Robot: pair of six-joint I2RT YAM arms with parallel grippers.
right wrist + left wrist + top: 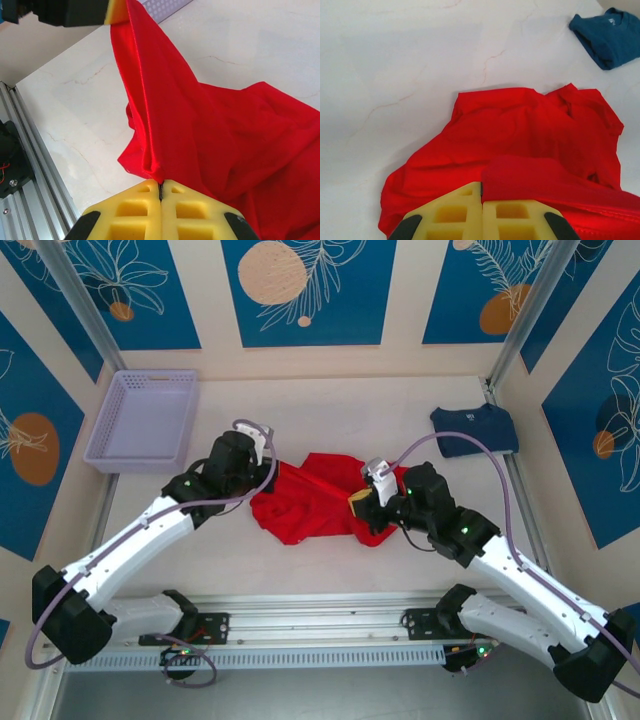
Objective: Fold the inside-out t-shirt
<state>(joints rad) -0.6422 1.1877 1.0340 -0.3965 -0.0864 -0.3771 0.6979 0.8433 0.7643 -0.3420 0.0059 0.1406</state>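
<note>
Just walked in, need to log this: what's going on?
Both arms are handling the red t-shirt, crumpled mid-table. The left claw and right claw are each shut on its cloth, a taut fold running between them. The navy t-shirt and lavender basket sit apart at the back.

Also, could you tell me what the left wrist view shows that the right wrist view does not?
Left wrist, not right wrist: the navy blue t-shirt, lying apart beyond the red one. Right wrist, not left wrist: the aluminium rail along the table edge, and the right gripper shut on a red fold. Both: the red t-shirt on the pale table, and the left gripper shut on it. In the right wrist view, a ridge of cloth runs between the two grippers.
</note>
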